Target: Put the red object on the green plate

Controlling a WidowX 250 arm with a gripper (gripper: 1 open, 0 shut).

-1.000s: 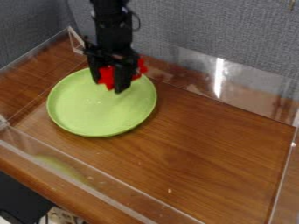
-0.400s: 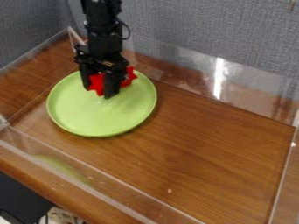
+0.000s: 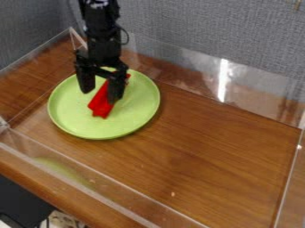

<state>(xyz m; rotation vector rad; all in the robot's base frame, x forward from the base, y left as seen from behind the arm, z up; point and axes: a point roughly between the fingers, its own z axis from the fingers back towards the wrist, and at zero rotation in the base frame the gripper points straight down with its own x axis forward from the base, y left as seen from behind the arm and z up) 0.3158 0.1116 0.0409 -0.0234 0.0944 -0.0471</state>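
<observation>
The red object (image 3: 103, 101) is a bright red bar lying on the green plate (image 3: 71, 114), near its middle, slanting from upper right to lower left. My black gripper (image 3: 103, 83) hangs straight down over the block's upper end. Its jaws are spread wide, one finger (image 3: 86, 79) to the left and the other to the right of the block. Nothing is held between them. The round lime-green plate rests on the wooden table at the back left.
A clear acrylic wall (image 3: 226, 76) rings the wooden tabletop (image 3: 202, 151) on all sides. A grey fabric backdrop stands behind it.
The gripper carried the red block leftward and down over the plate, then opened. The block now lies on the plate, free of the fingers.
</observation>
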